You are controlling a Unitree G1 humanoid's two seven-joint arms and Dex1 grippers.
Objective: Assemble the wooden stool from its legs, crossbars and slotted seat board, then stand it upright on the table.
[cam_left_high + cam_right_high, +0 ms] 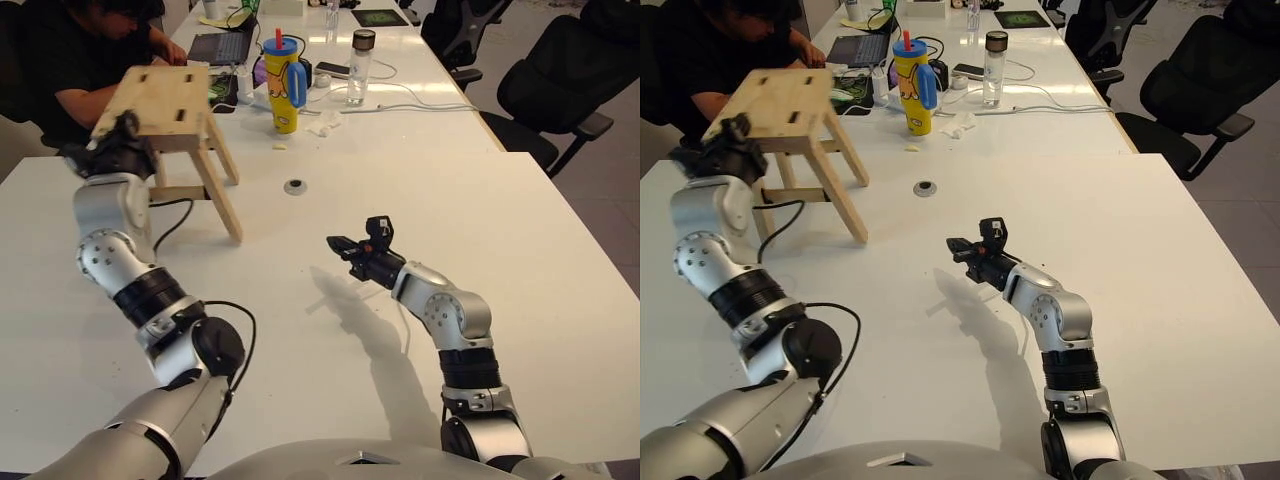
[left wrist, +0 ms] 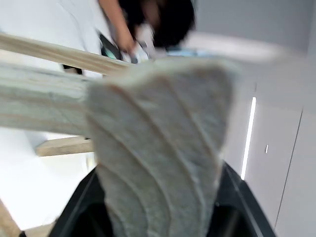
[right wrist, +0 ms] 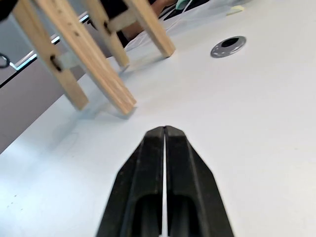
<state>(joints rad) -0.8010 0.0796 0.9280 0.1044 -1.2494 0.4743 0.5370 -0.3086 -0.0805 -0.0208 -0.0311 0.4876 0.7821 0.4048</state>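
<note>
The wooden stool (image 1: 165,95) stands upright on its legs at the far left of the white table (image 1: 500,230), slotted seat board on top, a crossbar (image 1: 178,192) between the legs. My left gripper (image 1: 122,130) is at the seat's near left corner, shut on the board's edge. In the left wrist view the wood's grained end sits between the black fingers. My right gripper (image 1: 335,243) hovers just above the table's middle, shut and empty, pointing toward the stool. The right wrist view shows its tips (image 3: 164,129) together, with the stool legs (image 3: 98,74) beyond.
A round cable grommet (image 1: 294,186) sits in the table right of the stool. Behind it stand a yellow cup (image 1: 283,90), a clear bottle (image 1: 360,65) and a laptop (image 1: 222,45). Office chairs (image 1: 560,80) stand beyond the table's right edge.
</note>
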